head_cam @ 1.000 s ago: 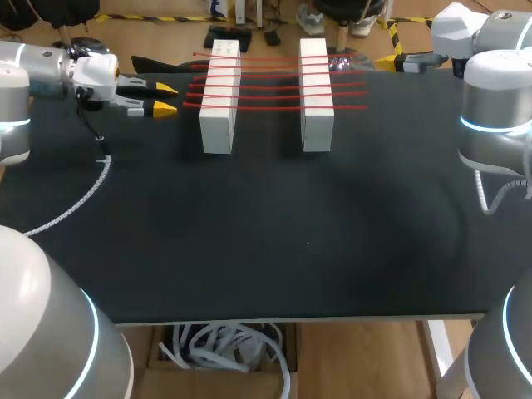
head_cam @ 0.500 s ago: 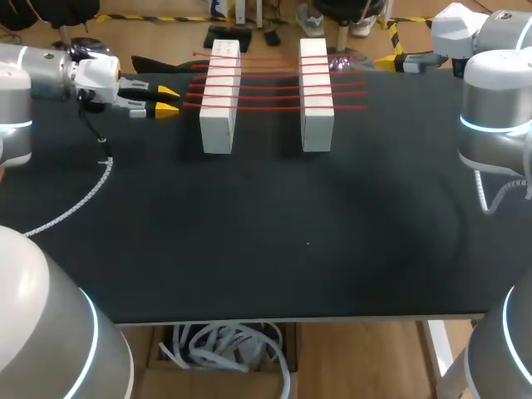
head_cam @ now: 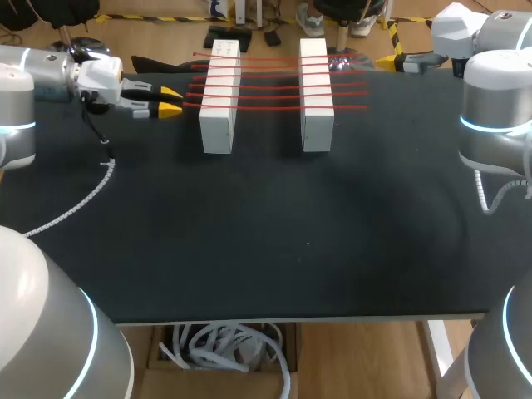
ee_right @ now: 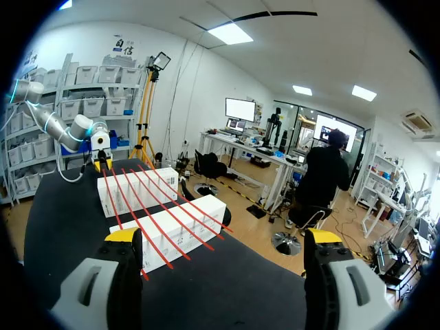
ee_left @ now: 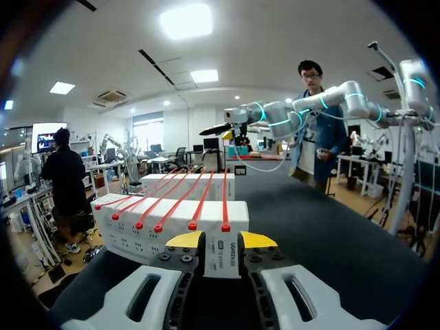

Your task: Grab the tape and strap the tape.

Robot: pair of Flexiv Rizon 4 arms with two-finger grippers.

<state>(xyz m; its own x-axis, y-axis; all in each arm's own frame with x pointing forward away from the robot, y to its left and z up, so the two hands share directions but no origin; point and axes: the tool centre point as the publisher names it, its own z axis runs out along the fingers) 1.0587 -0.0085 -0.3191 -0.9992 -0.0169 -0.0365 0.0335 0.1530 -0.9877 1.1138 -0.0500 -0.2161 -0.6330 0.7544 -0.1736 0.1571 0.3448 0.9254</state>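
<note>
- Shift: your left end effector point(head_cam: 169, 100) has edged closer to the red tape point(head_cam: 270, 95) strung across the two white blocks point(head_cam: 218, 125); fingers narrow, holding nothing.
- Right end effector point(ee_right: 223, 236) hangs wide, empty, near the surface's far right edge.
- Grab likely comes next.

Silver-grey arms point(head_cam: 496, 83) with cyan-lit joint rings point(head_cam: 489, 127), white wrist housings point(head_cam: 98, 73), black yellow-tipped pincers point(head_cam: 170, 100), white ribbed cable point(head_cam: 79, 204)

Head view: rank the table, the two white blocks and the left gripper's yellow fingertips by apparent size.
1. Table.
2. Left white block and right white block: about alike, not ranked.
3. Yellow fingertips of the left gripper.
</note>
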